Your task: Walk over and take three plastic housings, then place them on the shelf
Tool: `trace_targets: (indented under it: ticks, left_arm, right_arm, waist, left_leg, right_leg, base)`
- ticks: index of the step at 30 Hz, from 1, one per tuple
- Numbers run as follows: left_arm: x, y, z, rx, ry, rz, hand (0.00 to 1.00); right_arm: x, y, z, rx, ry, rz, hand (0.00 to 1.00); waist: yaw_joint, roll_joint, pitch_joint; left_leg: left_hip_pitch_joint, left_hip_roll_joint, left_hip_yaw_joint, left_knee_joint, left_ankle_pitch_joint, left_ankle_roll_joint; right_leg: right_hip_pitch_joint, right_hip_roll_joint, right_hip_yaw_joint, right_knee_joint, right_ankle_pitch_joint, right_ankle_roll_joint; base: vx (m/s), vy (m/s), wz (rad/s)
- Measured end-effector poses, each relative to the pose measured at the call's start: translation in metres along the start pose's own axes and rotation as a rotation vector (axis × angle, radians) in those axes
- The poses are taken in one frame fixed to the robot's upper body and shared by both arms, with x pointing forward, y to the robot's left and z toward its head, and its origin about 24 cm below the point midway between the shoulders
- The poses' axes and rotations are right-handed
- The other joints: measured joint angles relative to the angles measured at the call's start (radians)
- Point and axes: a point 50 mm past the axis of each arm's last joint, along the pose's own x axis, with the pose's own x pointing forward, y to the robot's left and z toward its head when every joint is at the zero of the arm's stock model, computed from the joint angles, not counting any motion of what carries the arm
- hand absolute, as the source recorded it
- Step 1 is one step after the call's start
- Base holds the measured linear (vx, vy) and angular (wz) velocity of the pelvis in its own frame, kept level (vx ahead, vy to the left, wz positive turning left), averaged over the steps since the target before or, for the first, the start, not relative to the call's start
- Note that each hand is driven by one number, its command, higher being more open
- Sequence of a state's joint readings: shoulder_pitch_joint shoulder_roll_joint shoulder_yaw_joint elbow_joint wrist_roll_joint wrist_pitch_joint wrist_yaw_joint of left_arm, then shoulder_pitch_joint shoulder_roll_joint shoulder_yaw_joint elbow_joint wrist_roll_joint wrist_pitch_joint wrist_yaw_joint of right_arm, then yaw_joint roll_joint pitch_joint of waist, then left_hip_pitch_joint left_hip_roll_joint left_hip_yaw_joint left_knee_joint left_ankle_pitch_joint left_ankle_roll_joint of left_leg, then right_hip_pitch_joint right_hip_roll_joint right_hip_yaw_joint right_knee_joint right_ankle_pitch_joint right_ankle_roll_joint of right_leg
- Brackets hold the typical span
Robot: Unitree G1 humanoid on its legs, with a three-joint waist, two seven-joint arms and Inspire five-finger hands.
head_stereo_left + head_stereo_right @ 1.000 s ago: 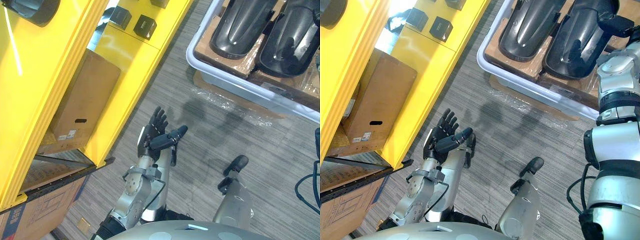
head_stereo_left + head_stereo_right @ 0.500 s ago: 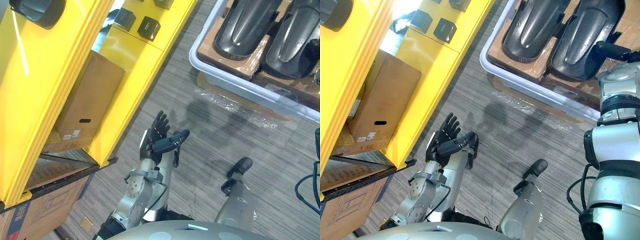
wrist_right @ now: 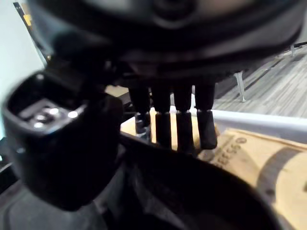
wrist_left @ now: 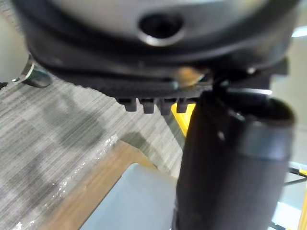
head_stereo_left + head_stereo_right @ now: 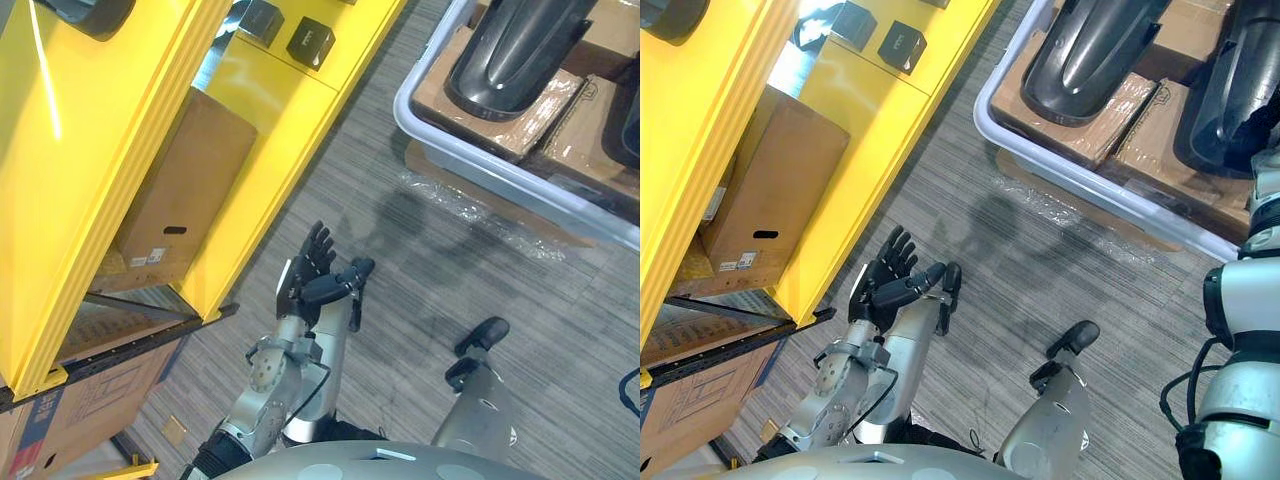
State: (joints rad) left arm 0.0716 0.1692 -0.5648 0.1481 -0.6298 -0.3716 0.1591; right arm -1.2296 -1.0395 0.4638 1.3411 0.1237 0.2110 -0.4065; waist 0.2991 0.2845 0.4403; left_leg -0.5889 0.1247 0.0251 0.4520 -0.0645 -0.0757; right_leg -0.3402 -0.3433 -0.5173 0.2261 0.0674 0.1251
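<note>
- ahead, on the robot's right, a pale plastic tray (image 5: 1082, 172) sits on the grey striped carpet (image 5: 400, 300), with a sheet of cardboard and clear film (image 5: 1070, 207) sticking out from under its near side.
- two black plastic housings lie in the tray, hollow side down on film-wrapped cardboard (image 5: 1080, 112): the left housing (image 5: 1090, 48) and the right housing (image 5: 1232, 92), side by side and just apart.
- the right hand (image 3: 168, 38) is over the right housing. in its wrist view the housing's dark curved rim crosses just in front of the hand, with printed cardboard beyond it. whether the hand has hold of the housing, i cannot tell.
- the left hand (image 5: 318, 276) hangs over bare carpet, well apart from the tray. its fingers (image 5: 320, 243) are straight and slightly fanned, the thumb sticks out to the side, and it carries nothing.
- the yellow shelf (image 5: 110, 130) runs along the robot's left. two small black boxes (image 5: 310, 40) stand on one of its levels.
- a dark rounded piece (image 5: 90, 12) rests on a higher level, cut off by the edge of view. i cannot tell what it is.
- a plain cardboard box (image 5: 185, 200) stands inside the shelf's lower bay, and a printed cardboard box (image 5: 60, 430) stands lower down at the near corner.
</note>
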Motion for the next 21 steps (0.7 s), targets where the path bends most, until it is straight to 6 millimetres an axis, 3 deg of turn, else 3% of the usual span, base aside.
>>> trace_targets:
  ticks: [5,10,16,21]
  left_arm:
    - [-0.003,0.013,0.010,0.014,-0.034,0.028,1.00]
    - [-0.012,0.029,0.029,0.023,-0.115,0.071,1.00]
    - [-0.031,0.039,0.039,0.029,-0.148,0.104,1.00]
    - [-0.040,0.039,0.043,0.028,-0.164,0.091,1.00]
  right_arm:
    - [-0.004,0.012,0.013,-0.122,-0.103,0.067,0.00]
    - [-0.008,0.018,0.023,-0.249,-0.217,0.101,0.00]
    - [-0.016,0.026,0.045,-0.303,-0.393,0.155,0.00]
    - [-0.026,0.035,0.054,-0.274,-0.481,0.178,0.00]
  waist:
    - [0.001,-0.003,0.002]
    - [-0.005,-0.027,0.019]
    - [-0.038,-0.104,0.073]
    - [-0.061,-0.145,0.089]
  left_leg:
    - [0.004,0.004,-0.004,0.017,-0.006,-0.001]
    - [0.044,0.017,0.000,0.017,-0.011,-0.003]
    - [0.119,0.043,0.008,-0.025,0.001,-0.013]
    - [0.199,0.057,0.022,-0.100,0.035,-0.030]
  right_leg:
    - [0.019,0.003,-0.014,0.002,0.000,0.000]
    - [0.057,0.012,-0.014,0.002,-0.004,-0.006]
    - [0.110,0.038,-0.011,-0.005,-0.012,-0.019]
    - [0.162,0.059,-0.007,-0.036,-0.012,-0.020]
  base:
    - [0.00,-0.004,0.04]
    - [-0.02,-0.009,-0.03]
    - [-0.04,-0.038,-0.04]
    - [-0.02,-0.063,-0.03]
